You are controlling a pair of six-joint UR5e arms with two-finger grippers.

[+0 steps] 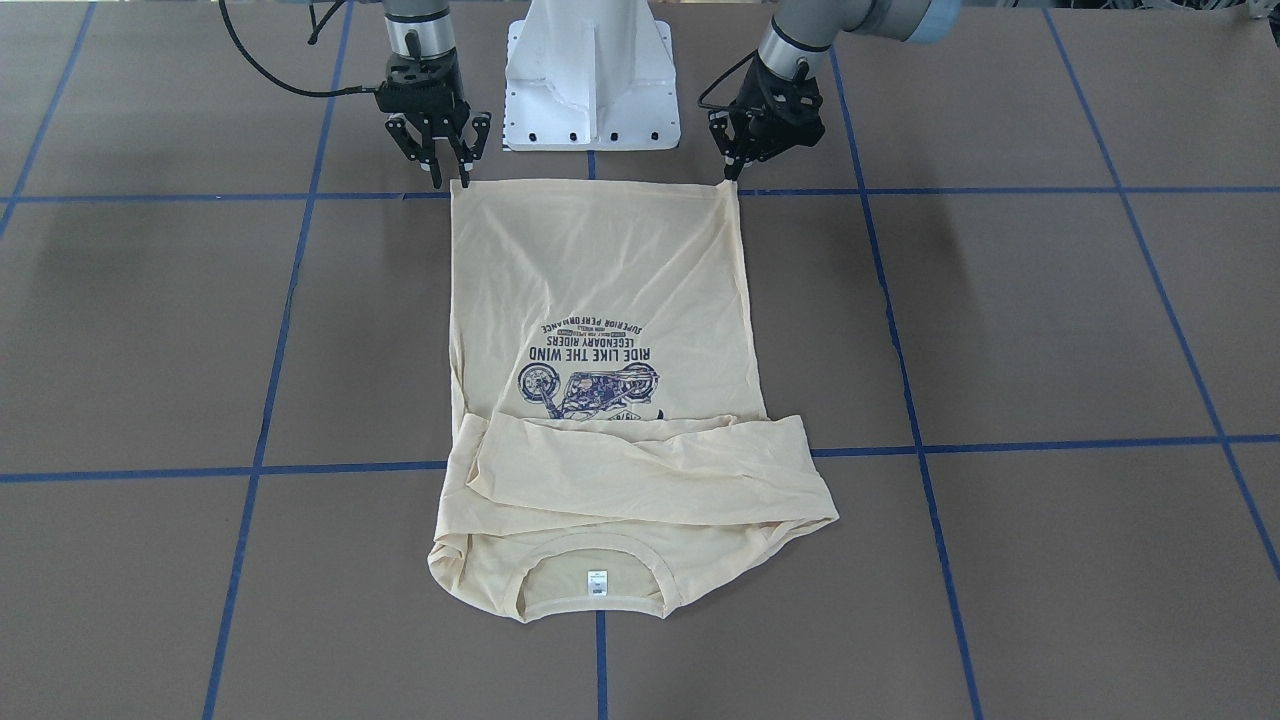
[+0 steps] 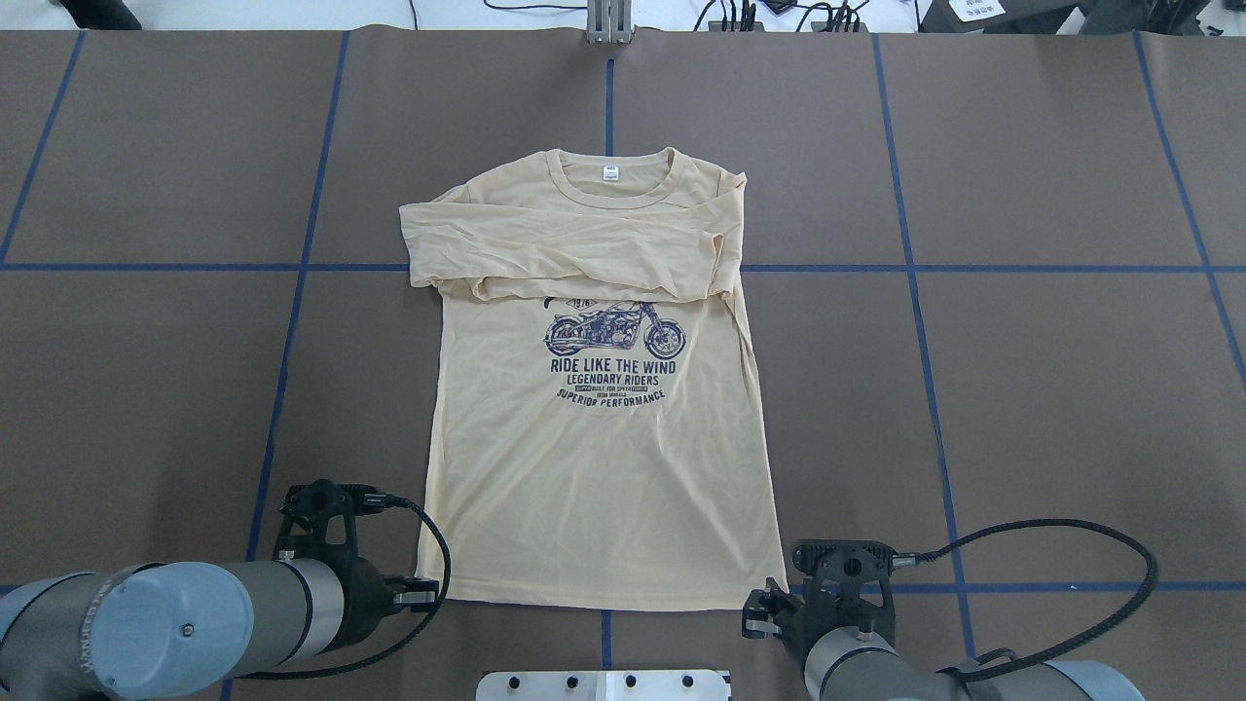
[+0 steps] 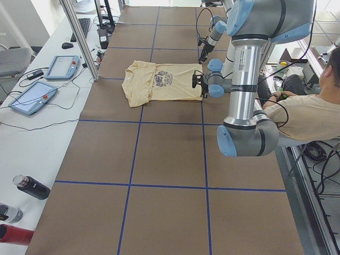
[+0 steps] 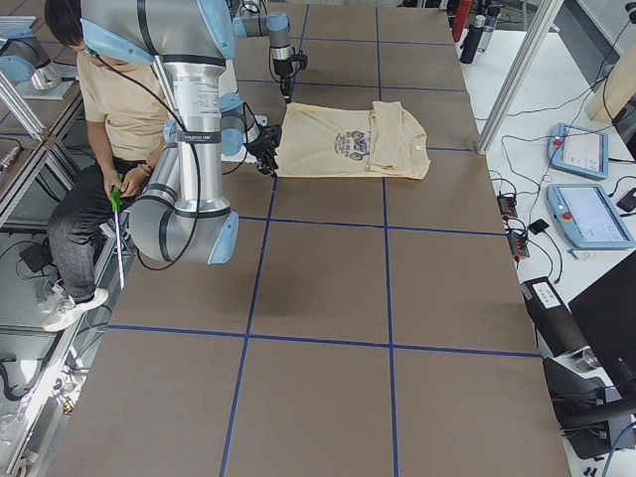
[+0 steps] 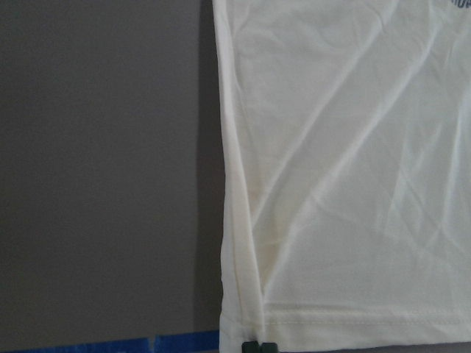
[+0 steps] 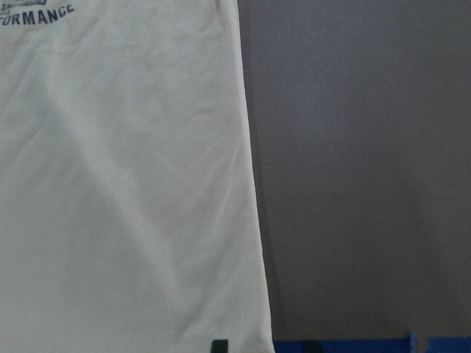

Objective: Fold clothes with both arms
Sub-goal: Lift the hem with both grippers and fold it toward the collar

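T-shirt (image 2: 594, 487): pale yellow, flat and face up at the middle of the brown table (image 2: 1022, 389); the collar is away from the robot and the hem towards it.
Sleeves (image 2: 565, 258): both folded across the chest, covering the top of the navy motorcycle print (image 2: 613, 336). The front-facing view shows that print upside down.
Neck tag (image 2: 610, 173): white, inside the collar. It is plain in the overhead and front-facing views and too small to see in the side views.
Left gripper (image 1: 732, 176): at the hem corner on the robot's left. The overhead view shows its tips at the corner. The left wrist view shows two fingertips (image 5: 257, 346) pressed together on that corner, pinching it.
Right gripper (image 1: 450, 180): at the other hem corner, fingers spread with the corner between them. The right wrist view shows one fingertip (image 6: 218, 346) over the cloth.
Blue tape (image 2: 925, 268): grid lines on the table; one runs along the hem.
Pedestal (image 1: 590, 80): white, between the arms, seen best in the front-facing view.
Person (image 3: 313, 114): seated behind the robot, visible only in the side views.
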